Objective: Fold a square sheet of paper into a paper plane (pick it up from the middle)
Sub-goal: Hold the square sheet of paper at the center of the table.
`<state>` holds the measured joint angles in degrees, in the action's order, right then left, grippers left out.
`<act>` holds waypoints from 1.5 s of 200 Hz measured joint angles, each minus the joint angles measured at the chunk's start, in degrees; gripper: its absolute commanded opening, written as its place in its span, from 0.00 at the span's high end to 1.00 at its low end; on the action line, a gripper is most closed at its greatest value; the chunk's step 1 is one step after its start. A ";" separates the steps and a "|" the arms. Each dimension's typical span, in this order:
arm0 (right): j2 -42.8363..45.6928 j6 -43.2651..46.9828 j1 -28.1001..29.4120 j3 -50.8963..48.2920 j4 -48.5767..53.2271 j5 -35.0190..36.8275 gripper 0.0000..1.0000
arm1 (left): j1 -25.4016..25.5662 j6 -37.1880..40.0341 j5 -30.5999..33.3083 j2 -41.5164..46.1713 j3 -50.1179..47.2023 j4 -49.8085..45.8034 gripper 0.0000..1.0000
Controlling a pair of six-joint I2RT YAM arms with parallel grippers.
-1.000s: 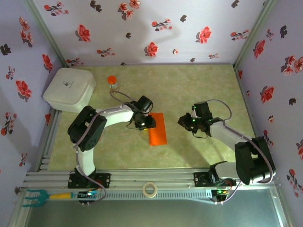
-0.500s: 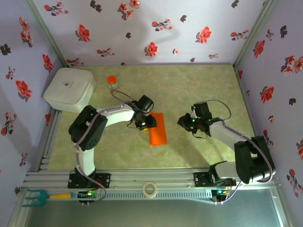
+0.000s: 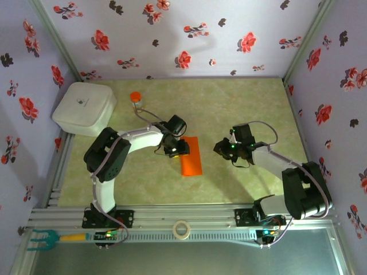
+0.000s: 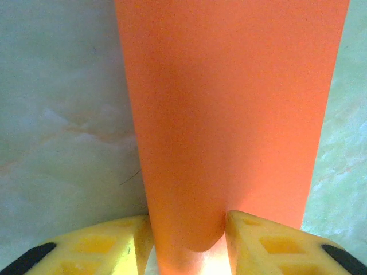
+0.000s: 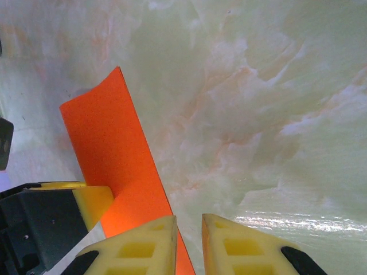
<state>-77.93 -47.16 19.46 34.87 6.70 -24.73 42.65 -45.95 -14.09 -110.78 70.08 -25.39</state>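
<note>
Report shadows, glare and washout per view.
Left wrist: the thin bright orange paper sheet is shaded down its middle and washed out near the left claw. Right wrist: glare streaks the pale green marbled tabletop. Top external: soft shadows on the lilac floral wall.

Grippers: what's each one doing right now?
Left gripper: part open around the curled side of the orange paper.
Right gripper: barely open, holding nothing.

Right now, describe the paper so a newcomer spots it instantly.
Start at the green table and look at its middle. The paper is a bright orange strip, part of one long side between the left fingers. Unlike the orange-capped bottle by the white box, it's a sheet, orange all over.
</note>
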 measured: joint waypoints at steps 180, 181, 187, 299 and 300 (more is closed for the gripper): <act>-0.63 0.00 0.70 0.33 -0.48 -0.70 0.80 | 0.00 1.77 0.07 -0.76 1.29 -1.75 0.62; -0.63 0.00 0.68 0.33 -0.48 -0.72 0.80 | 0.00 1.77 0.07 -0.76 1.29 -1.75 0.62; -0.66 0.00 0.68 0.33 -0.48 -0.76 0.80 | 0.00 1.79 0.09 -0.76 1.29 -1.79 0.62; -1.38 -0.02 0.85 0.33 -0.87 -0.81 0.80 | 0.07 2.62 0.13 -1.03 1.79 -2.23 0.58; -1.38 0.00 0.85 0.33 -0.87 -0.81 0.80 | 0.07 2.62 0.13 -1.03 1.79 -2.25 0.58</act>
<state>-79.31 -47.16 20.32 35.20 5.82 -25.54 42.72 -43.33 -13.96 -111.81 71.88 -27.64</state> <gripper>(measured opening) 0.202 0.415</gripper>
